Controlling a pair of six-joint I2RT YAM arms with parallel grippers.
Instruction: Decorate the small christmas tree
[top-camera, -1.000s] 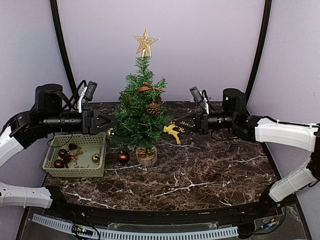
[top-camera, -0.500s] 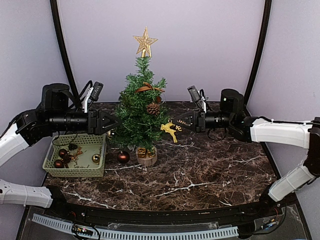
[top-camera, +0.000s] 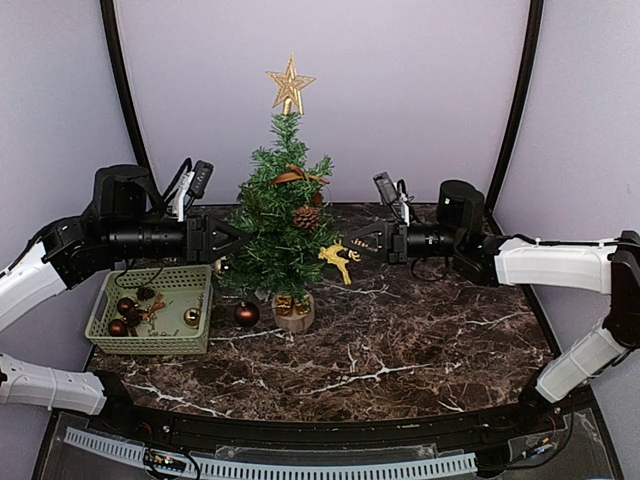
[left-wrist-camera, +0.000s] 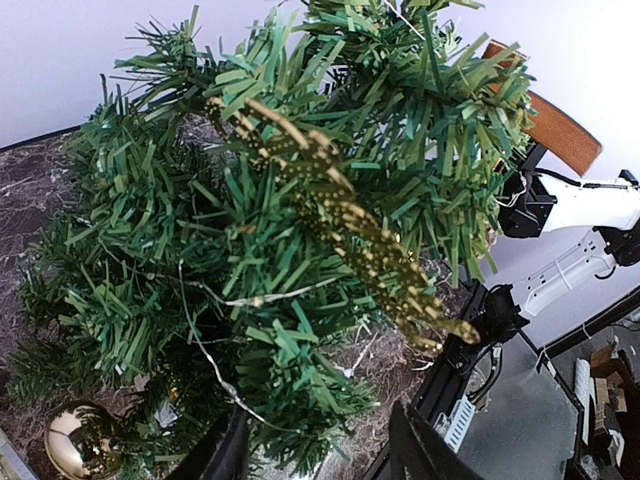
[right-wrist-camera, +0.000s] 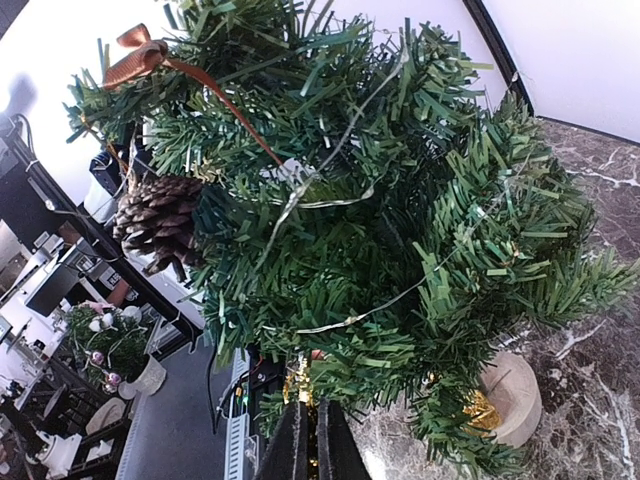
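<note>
Tree: the small christmas tree (top-camera: 280, 225) stood on its stump base (top-camera: 294, 318) about midway between the far and near edges of the table (top-camera: 420, 340), left of the middle.
Already hung: a gold star (top-camera: 290, 82) sat at the tip, with a brown bow (top-camera: 298, 175) and a pinecone (top-camera: 306, 217) in the upper branches. A gold sprig (left-wrist-camera: 340, 215) lay across the left side and a gold ball (left-wrist-camera: 80, 440) hung low on that side (so a good part of the job looked done).
Left gripper: the left gripper (top-camera: 232, 241) was against the tree's left flank, jaws partly apart with only needles between them; it gripped nothing that I could see.
Right gripper: the right gripper (top-camera: 356, 240) was pinched closed on a gold reindeer (top-camera: 341, 262), which dangled just beside the right-hand branches, not yet on one.
Left over: a brown bauble (top-camera: 246, 314) lay on the table just beside the stump base, and the basket (top-camera: 150, 342) at the left edge held several more baubles.
Progress: past halfway, by my judgement; the reindeer was the piece in hand, with the loose bauble and the basket's contents to follow.
</note>
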